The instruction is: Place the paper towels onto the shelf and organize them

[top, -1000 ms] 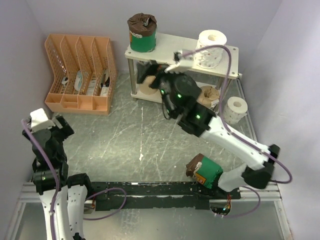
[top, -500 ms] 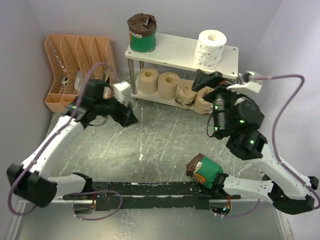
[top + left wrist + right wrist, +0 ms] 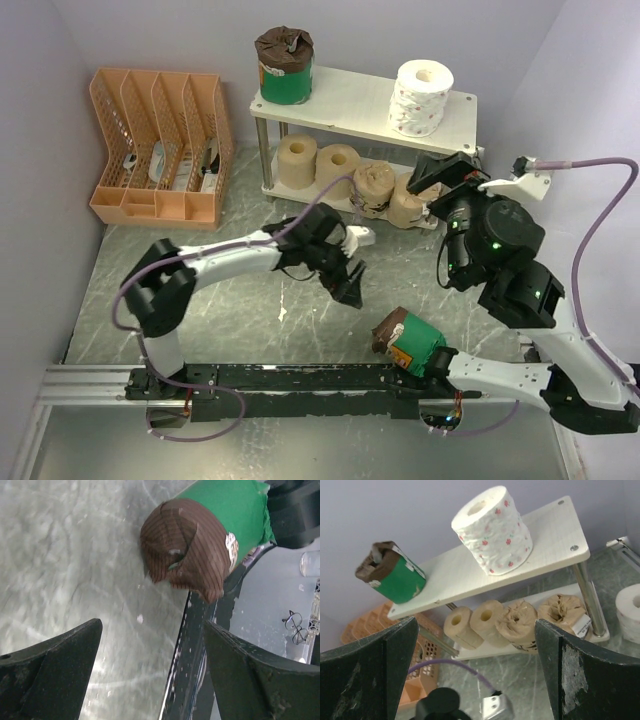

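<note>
The fallen green roll [image 3: 415, 345] lies on its side at about five o'clock on the worktop [image 3: 250, 270], just beside the black rail [image 3: 300, 378], with its crumpled brown end turned toward ten o'clock. The step in hand looks like a pick-up by the left gripper [image 3: 152, 630]. It would go best with the jaws closing on the firm green band rather than on the loose brown paper, which would likely crush or slip. The rail and the right arm's base crowd the roll at four o'clock, so coming down from above seems safer than coming in from the side. The left jaws are spread wide, but narrower than the roll, and hold and touch nothing; in the wrist view the roll sits beyond them at one o'clock. The right gripper [image 3: 476, 625] hangs near the three o'clock end of the shelf [image 3: 350, 100], its jaws also wide and empty. The shelf's top board has bare room between the standing green roll [image 3: 285, 65] and the white roll [image 3: 420, 95].
</note>
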`<state>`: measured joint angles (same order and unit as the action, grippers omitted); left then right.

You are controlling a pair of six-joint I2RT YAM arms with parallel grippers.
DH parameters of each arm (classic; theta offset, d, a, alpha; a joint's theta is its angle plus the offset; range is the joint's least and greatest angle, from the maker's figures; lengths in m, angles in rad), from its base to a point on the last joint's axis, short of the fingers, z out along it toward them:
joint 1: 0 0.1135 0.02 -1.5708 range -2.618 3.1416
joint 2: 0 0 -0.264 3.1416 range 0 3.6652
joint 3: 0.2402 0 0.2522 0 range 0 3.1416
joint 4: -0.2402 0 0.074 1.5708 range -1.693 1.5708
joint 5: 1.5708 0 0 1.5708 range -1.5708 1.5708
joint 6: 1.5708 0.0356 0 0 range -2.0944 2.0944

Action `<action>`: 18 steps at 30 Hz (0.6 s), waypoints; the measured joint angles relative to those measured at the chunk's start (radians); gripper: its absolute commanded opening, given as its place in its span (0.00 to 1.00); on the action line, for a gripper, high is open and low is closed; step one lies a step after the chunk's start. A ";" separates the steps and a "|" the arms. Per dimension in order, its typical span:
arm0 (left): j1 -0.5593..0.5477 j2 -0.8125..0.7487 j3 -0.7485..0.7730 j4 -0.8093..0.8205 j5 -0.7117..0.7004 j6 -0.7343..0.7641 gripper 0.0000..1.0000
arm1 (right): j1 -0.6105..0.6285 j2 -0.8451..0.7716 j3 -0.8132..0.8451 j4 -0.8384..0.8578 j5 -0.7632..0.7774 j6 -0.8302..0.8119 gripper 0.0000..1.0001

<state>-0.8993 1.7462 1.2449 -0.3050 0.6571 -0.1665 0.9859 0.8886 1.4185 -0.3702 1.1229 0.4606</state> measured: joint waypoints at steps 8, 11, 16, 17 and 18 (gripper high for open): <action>-0.106 0.177 0.092 0.109 0.029 -0.079 0.94 | 0.000 -0.017 0.003 -0.155 0.019 0.094 1.00; -0.119 0.194 0.093 0.151 0.043 -0.112 0.93 | 0.000 -0.043 0.003 -0.182 0.024 0.108 1.00; -0.143 0.244 0.119 0.175 0.045 -0.145 0.93 | 0.000 -0.087 -0.011 -0.187 0.047 0.112 1.00; -0.148 0.256 0.129 0.176 0.044 -0.147 0.94 | 0.000 -0.093 -0.018 -0.188 0.052 0.112 1.00; -0.155 0.266 0.136 0.175 0.044 -0.149 0.94 | 0.000 -0.097 -0.024 -0.189 0.056 0.112 1.00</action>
<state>-1.0546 2.0125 1.3811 -0.1299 0.7010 -0.3153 0.9859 0.7921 1.3949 -0.5591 1.1790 0.5724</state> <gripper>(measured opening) 0.936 0.999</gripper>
